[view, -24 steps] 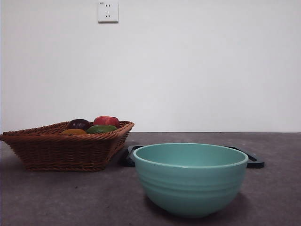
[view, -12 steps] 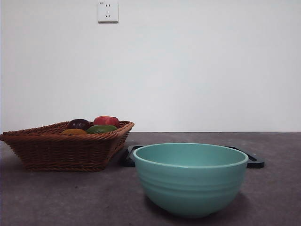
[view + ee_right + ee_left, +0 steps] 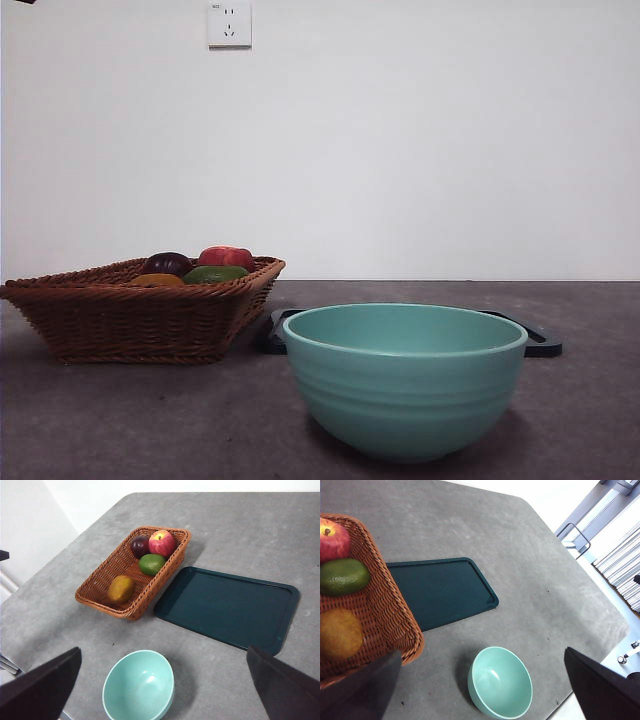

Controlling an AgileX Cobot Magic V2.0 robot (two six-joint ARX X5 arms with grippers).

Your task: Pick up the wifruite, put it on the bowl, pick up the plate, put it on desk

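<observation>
Plain white wall backs a broad dark grey bench [image 3: 240,525] where nothing of the task looks done yet: the small dull orange-brown wifruite [image 3: 121,588] lies in the brown woven wicker basket [image 3: 100,601], the large ridged mint-teal bowl [image 3: 138,685] stands empty, and the flat dark teal rectangular tray [image 3: 227,607] lies beside the basket. Both pincers hang high with jaws spread wide, the left pincer [image 3: 480,680] nearer the wifruite, the right pincer [image 3: 162,682] above the bowl and well apart from the fruit.

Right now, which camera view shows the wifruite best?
The right wrist view: the wifruite lies whole and unobstructed in the basket. The left wrist view shows it nearer but at the frame's edge; the front view shows only its top above the rim.
</observation>
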